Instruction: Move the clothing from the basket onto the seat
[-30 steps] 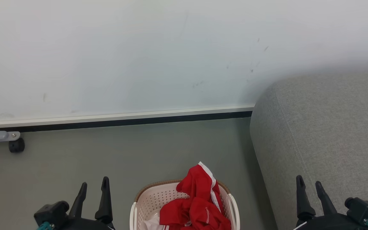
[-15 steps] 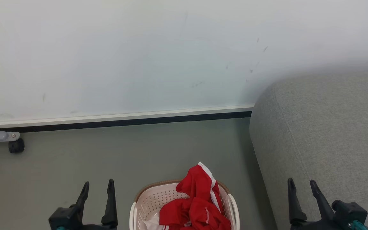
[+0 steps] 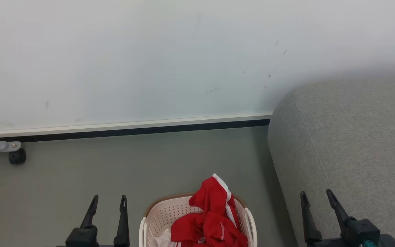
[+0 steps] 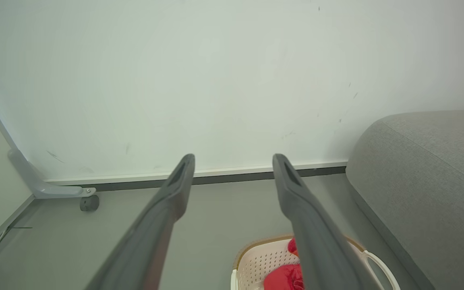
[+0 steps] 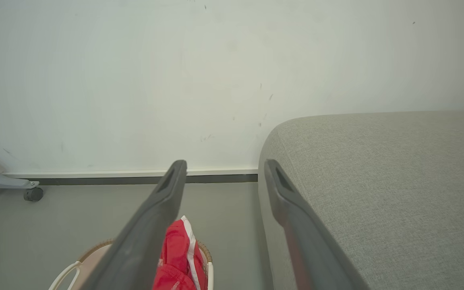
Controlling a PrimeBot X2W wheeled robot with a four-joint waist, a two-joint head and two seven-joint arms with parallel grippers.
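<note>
Both claws wide open, fingers pointing up the head view.

The left claw point(image 3: 110, 198), a pair of long, dark, tapered plastic fingers, rises at the lower left of the head view, its tips leaning slightly toward the middle. The right claw point(image 3: 315, 192), of the same build, rises at the lower right from a black wrist housing point(image 3: 362, 229) and leans the same way, toward the middle. In the left wrist view the left claw point(image 4: 233, 158) shows its jaws spread wide apart, and in the right wrist view the right claw point(image 5: 224, 163) shows the same.
</note>
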